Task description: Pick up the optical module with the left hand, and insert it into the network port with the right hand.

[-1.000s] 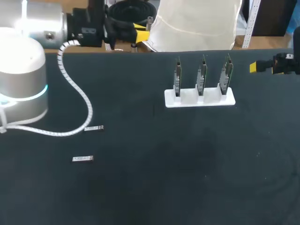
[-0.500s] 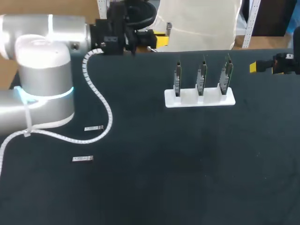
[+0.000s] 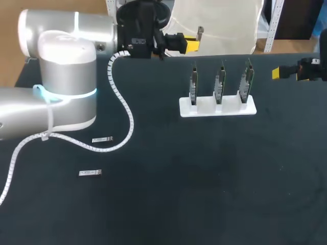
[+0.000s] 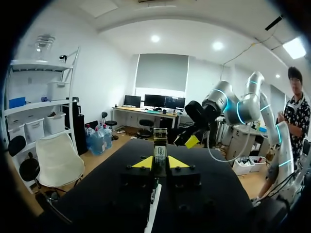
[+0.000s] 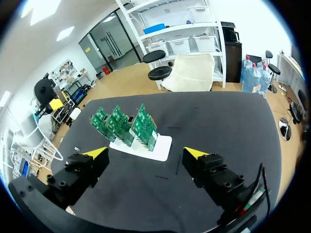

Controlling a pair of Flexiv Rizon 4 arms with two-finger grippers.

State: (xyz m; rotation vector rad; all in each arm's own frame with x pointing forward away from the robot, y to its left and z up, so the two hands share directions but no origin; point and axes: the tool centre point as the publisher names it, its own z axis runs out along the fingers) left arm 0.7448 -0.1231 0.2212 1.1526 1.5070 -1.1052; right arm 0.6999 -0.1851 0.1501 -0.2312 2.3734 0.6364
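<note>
The black table (image 3: 204, 194) carries a white holder (image 3: 217, 108) toward its far right, with three green circuit boards (image 3: 219, 81) upright in it, side by side. On the left, well apart from the holder, one optical module (image 3: 102, 139) lies flat, and a second optical module (image 3: 90, 173) lies near it, closer to the robot.

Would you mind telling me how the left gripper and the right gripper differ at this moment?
The left gripper has its fingers close together, shut on an optical module; the right gripper has its fingers wide apart and empty. The left one is near the table's far edge, the right one near its right edge. Both have yellow tips.
</note>
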